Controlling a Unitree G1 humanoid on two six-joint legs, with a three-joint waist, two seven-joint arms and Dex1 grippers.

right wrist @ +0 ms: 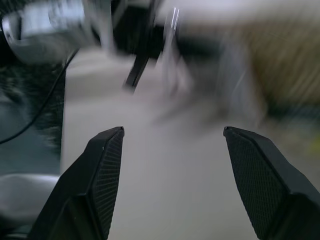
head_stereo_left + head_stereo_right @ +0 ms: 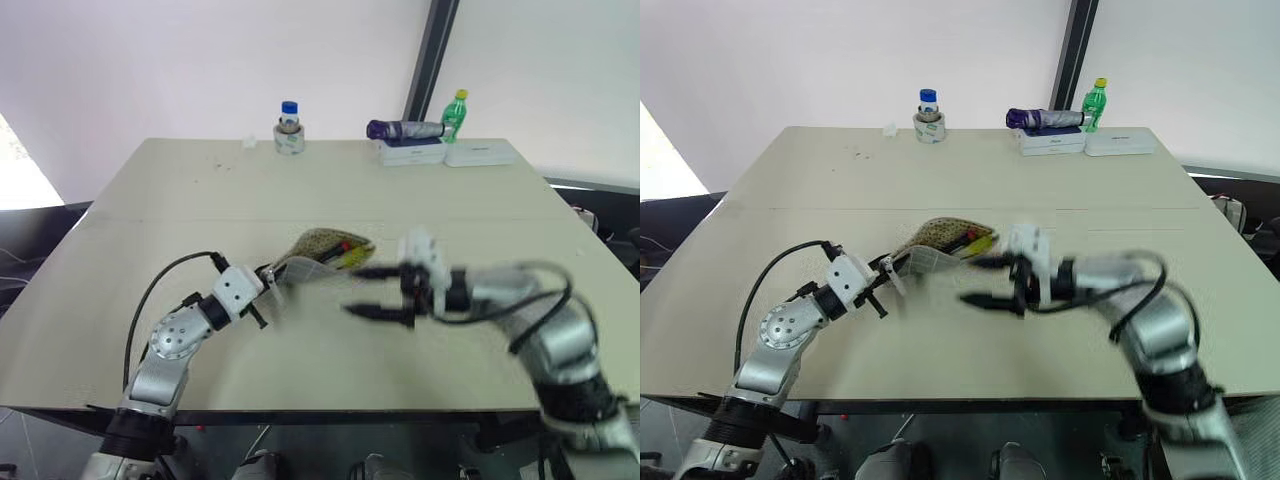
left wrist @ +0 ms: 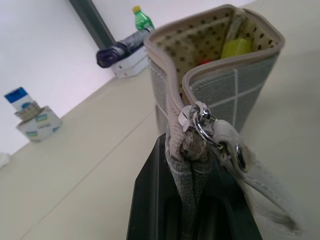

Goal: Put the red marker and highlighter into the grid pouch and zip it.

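My left tool [image 2: 268, 276] is clamped on the zipper end of the grid pouch [image 2: 322, 254], holding it up off the counter [image 2: 200, 200] near the middle, with the mouth gaping toward my right side. Along my left wrist I see the fabric seam pinched between my fingers [image 3: 150, 200], the metal zipper slider [image 3: 192, 122] right above them and the white pull tab [image 3: 255, 177] hanging off to one side. Inside the dotted lining sits the highlighter [image 3: 236, 47], bright yellow, and a sliver of the red marker [image 3: 206, 62] shows beside it, both down in the pouch. The zipper is still undone.

My right tool [image 2: 372, 291] hangs just beside the pouch's open end, not touching it, jaws spread wide and carrying nothing; the two black fingers [image 1: 100, 175] stand well apart over bare counter.

At the far edge stand a small blue-capped jar [image 2: 289, 128], a folded purple umbrella [image 2: 403, 129], a green bottle [image 2: 455, 115] and two flat white boxes [image 2: 480, 152]
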